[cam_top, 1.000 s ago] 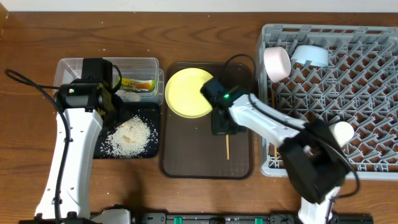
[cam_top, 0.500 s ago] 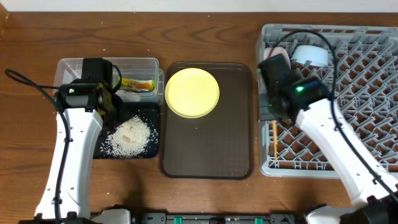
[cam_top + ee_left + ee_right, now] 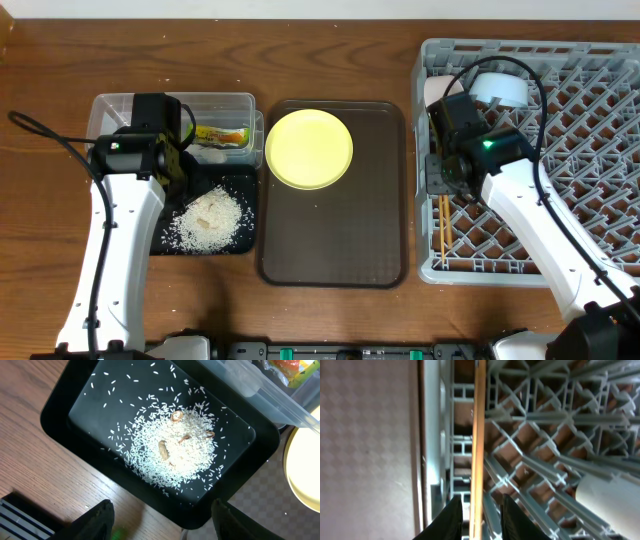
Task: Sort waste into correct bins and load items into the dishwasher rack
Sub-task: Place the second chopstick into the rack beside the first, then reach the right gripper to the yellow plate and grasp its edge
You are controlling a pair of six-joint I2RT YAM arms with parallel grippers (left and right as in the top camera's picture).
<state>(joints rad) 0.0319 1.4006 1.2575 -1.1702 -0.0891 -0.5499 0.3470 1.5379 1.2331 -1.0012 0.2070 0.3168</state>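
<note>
We found the right gripper [image 3: 481, 502] slightly spread astride a wooden chopstick [image 3: 479, 435] lying in the dishwasher rack [image 3: 530, 425], beside the brown serving tray [image 3: 370, 435]. The left gripper [image 3: 162, 510] hung spread above rice [image 3: 175, 450] in the black tray [image 3: 75, 405].

In the right wrist view the chopstick [image 3: 479, 435] is blurry and runs off top and bottom, and the cup [image 3: 605, 505] is cut at the corner. The left wrist view cuts the plate [image 3: 305, 475]. The left arm [image 3: 120, 220] covers part of the tub [image 3: 215, 105]
</note>
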